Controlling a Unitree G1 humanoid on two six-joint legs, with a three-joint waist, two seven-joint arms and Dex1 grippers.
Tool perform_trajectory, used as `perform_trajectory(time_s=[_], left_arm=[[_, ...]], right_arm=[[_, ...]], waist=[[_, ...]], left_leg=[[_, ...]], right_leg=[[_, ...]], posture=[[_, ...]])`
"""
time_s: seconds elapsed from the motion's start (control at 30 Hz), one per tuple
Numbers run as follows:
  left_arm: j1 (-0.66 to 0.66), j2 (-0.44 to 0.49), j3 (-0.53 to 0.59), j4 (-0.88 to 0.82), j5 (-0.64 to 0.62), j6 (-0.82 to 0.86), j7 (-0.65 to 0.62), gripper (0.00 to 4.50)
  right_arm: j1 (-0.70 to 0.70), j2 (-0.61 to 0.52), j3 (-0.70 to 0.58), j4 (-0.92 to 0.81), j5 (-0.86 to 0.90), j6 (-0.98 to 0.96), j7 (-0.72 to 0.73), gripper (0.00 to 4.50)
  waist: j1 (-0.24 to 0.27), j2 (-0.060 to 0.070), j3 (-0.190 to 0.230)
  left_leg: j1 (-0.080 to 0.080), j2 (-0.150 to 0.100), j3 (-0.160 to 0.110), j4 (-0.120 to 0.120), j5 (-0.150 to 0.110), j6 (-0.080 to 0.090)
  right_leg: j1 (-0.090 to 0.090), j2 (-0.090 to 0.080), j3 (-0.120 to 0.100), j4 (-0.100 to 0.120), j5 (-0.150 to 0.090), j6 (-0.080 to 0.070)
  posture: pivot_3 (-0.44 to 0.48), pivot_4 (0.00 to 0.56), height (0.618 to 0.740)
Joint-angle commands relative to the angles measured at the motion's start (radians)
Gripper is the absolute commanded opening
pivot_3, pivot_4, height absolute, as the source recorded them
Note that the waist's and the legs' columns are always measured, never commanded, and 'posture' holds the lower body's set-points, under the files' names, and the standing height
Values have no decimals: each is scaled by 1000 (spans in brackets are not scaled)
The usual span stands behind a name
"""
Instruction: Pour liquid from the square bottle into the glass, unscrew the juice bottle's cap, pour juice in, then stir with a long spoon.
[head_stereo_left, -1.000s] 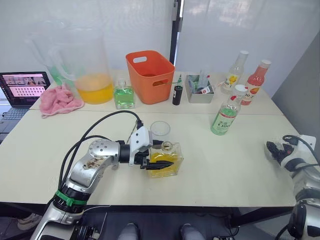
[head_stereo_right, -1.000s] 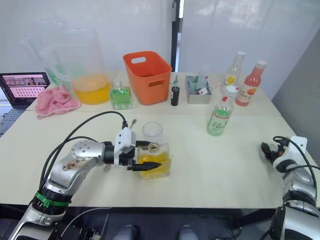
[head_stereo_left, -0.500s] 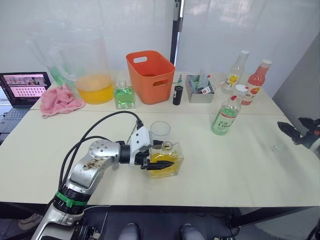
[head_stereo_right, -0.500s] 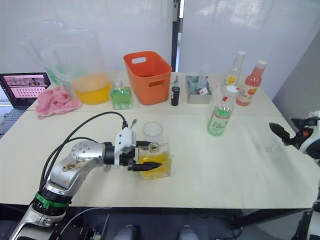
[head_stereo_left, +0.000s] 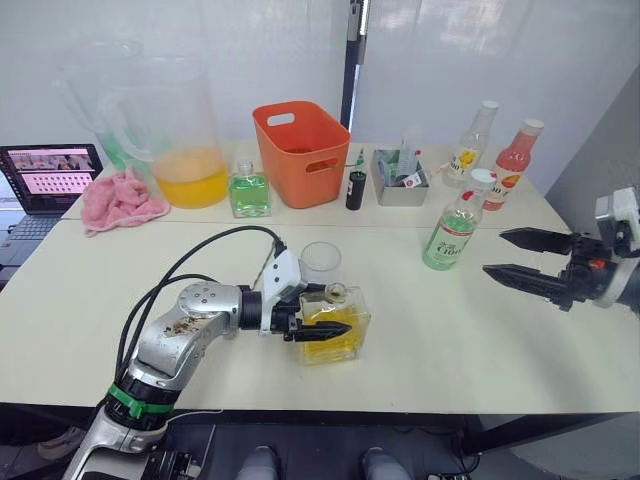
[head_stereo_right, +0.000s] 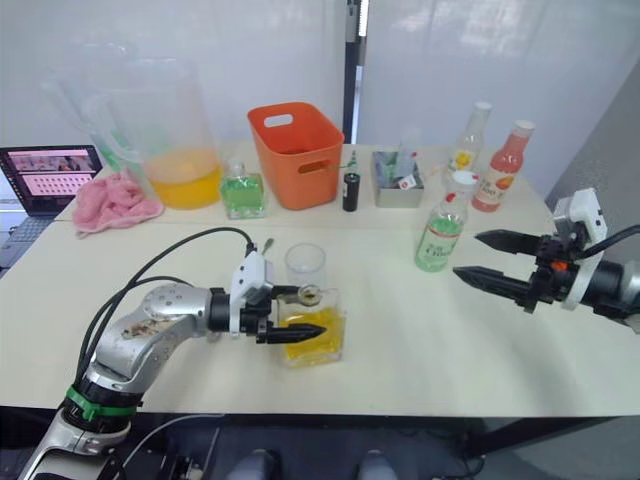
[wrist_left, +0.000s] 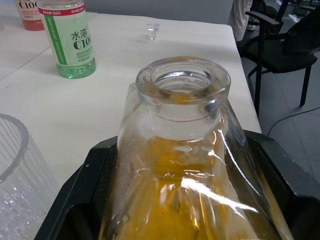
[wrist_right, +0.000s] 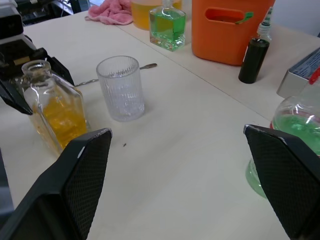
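My left gripper is shut on the square bottle of yellow liquid at the table's front middle; the bottle's neck is uncapped. The glass stands empty just behind it. The long spoon lies flat on the table to the left of the glass. At the right stands the juice bottle, green label facing forward and white cap on. To its right my right gripper hovers open, fingers pointing left, a short gap from the bottle.
Along the back stand a big pitcher, a pink cloth, a green square bottle, an orange basket, a small black bottle, a grey tray and two more bottles. A laptop sits far left.
My right arm has risen from the table's right edge and swung in toward the juice bottle, fingers open. The left gripper keeps its hold on the square bottle, which has barely shifted.
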Motion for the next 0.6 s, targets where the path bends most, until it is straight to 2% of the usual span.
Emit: perform_trajectory(time_s=[0.03,0.23,0.33,0.47,0.6], left_arm=[[2,31,86,-115,-78,43,24,2803],[62,123,222,-218,-162,123,68,2803],[107,197,347,-275,-213,176,97,2803],[142,304,492,-269,-198,183,123,2803],[137,386,535,-213,-156,136,119,2803]], right_arm=[[43,14,-16,-115,61,-28,77,4460],[39,33,66,-124,47,-49,132,4460],[-9,60,138,-88,-3,-93,138,4460],[-74,65,216,-25,-46,-110,168,4460],[-120,92,267,-1,-70,-127,171,4460]], waist=[[-1,0,0],[-4,-1,1],[-9,-2,2],[-5,-4,3],[2,-6,4]], left_leg=[[0,0,0,-1,0,0],[0,0,0,0,0,0],[0,1,0,0,0,0],[0,1,0,0,0,0],[-1,1,0,0,0,0]], right_leg=[[0,0,0,0,-1,0],[-1,0,0,1,-1,0],[-1,0,0,1,-2,-3],[-2,0,0,1,-3,-6],[-2,0,-1,0,-4,-7]], posture=[[0,150,738],[0,150,738],[0,150,738],[0,150,738],[0,150,738]])
